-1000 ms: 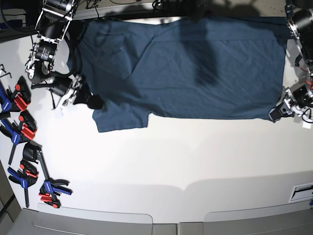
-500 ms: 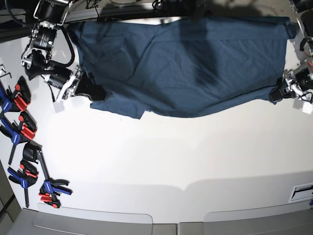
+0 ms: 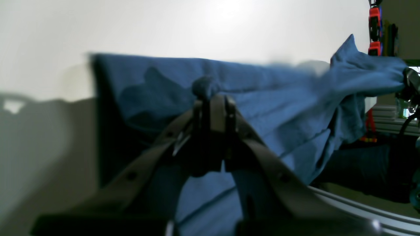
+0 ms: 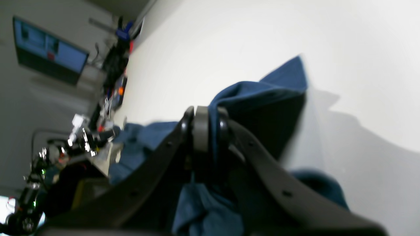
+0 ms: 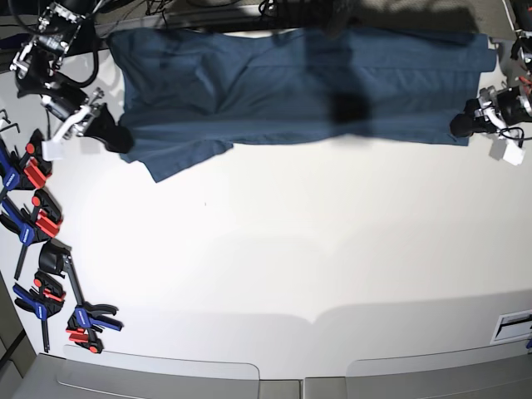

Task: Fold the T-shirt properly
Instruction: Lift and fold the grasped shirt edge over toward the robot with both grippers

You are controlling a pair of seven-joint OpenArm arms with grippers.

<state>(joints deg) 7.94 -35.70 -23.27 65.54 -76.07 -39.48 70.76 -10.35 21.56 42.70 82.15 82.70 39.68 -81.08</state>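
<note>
The dark teal-blue T-shirt hangs stretched in a wide, narrow band across the far side of the white table. My right gripper, at the left of the base view, is shut on the shirt's lower left corner beside a drooping sleeve. At the right of that view my left gripper is shut on the lower right corner. The left wrist view shows the left gripper pinching a bunch of T-shirt. The right wrist view shows the right gripper clamped on a fold of T-shirt.
Several red, blue and black clamps lie along the table's left edge, with more clamps near the front left corner. A label sits at the front right edge. Dark equipment lines the far edge behind the shirt.
Both grippers have moved toward the far edge, the right one also outward, carrying the shirt's lower corners. The shirt has drawn up from a broad spread into a narrower, tauter band.
</note>
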